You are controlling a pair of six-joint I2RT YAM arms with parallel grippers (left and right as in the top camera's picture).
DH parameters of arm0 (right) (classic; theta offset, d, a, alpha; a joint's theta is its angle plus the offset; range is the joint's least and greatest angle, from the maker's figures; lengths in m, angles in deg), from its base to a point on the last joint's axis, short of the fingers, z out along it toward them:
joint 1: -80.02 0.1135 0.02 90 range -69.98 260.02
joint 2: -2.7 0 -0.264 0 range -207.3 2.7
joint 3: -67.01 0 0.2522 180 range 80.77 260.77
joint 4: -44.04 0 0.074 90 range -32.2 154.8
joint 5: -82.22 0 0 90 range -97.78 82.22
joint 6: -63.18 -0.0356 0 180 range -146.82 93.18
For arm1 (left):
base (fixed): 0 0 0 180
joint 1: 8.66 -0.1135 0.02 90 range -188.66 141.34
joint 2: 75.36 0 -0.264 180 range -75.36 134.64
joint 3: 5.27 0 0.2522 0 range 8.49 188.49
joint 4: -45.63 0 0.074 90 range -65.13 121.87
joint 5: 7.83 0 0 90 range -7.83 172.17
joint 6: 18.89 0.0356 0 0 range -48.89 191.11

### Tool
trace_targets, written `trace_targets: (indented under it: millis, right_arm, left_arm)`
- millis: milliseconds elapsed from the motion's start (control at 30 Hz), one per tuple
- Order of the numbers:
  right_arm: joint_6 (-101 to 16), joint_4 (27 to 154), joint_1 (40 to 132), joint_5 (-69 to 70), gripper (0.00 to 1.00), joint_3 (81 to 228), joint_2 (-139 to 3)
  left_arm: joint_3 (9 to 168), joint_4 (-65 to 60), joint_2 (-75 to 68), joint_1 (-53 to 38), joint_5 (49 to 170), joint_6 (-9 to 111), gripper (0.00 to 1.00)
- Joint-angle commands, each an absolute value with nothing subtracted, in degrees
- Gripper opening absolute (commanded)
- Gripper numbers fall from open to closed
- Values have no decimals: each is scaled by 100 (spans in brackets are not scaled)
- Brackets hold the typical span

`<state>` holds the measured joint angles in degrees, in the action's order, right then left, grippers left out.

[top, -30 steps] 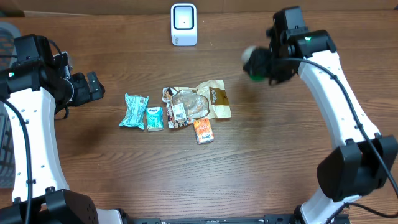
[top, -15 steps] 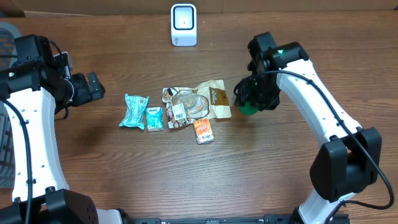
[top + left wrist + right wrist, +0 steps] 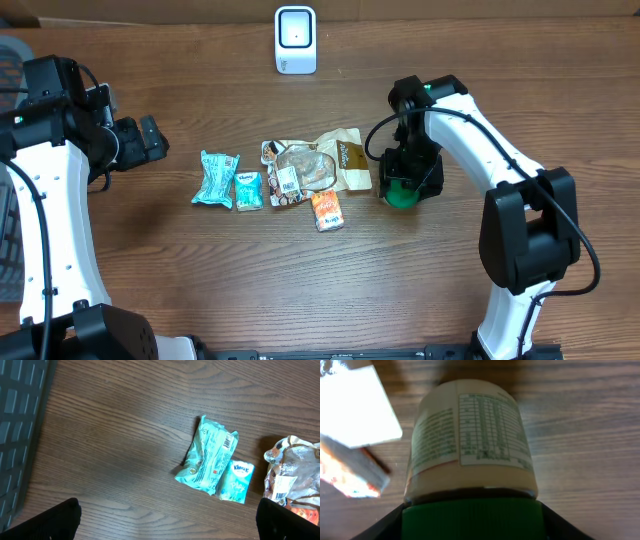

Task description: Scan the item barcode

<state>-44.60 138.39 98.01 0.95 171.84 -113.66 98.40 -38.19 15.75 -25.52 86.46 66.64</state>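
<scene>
- The jar (image 3: 402,194), with its green cap, is now found low on the table (image 3: 200,280), just beside the right edge of the brown pouch (image 3: 345,160); a second ago it is seen raised at the upper right, closer to the scanner (image 3: 296,40).
- Over that second the right arm is swung down and inward, away from the scanner and towards the row of snack packets.
- In the right wrist view the right gripper (image 3: 471,522) is seen with a finger on either side of the cap, and the printed label is turned up towards the camera. Whether the cap is clamped or just let go cannot be told.
- The left gripper (image 3: 170,515) is held wide apart and empty, well away from the teal packets (image 3: 210,455); it is unchanged.
- From the move away from the scanner, it is judged that the jar's scan is finished and that the jar is being set down with the other items.
- A new grip on the jar is judged to be what follows.
</scene>
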Motion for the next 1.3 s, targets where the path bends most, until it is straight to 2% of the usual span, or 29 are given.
trace_targets:
  millis: [0,33,67,233,533,1067,1267]
  right_arm:
    - [-4202,13654,9801,123,84,17236,-11326]
    - [-4108,13562,9799,121,95,17240,-11326]
    - [-4034,13457,9784,126,100,17240,-11326]
    - [-3789,13109,9668,16,100,17361,-11326]
    - [-3079,13765,9635,-316,100,18657,-11086]
    - [-2633,13192,9989,-862,100,17402,-11084]
    - [-2631,13055,9989,-902,88,17358,-11084]
  left_arm:
    - [9831,-3815,1527,-2515,8664,6684,100]
    - [9831,-3813,1527,-2515,8664,6684,100]
    - [9831,-3813,1527,-2515,8664,6684,100]
    - [9831,-3813,1527,-2515,8664,6684,100]
    - [9831,-3815,1527,-2515,8664,6684,100]
    - [9831,-3813,1527,-2515,8664,6684,100]
    - [9831,-3813,1527,-2513,8664,6684,100]
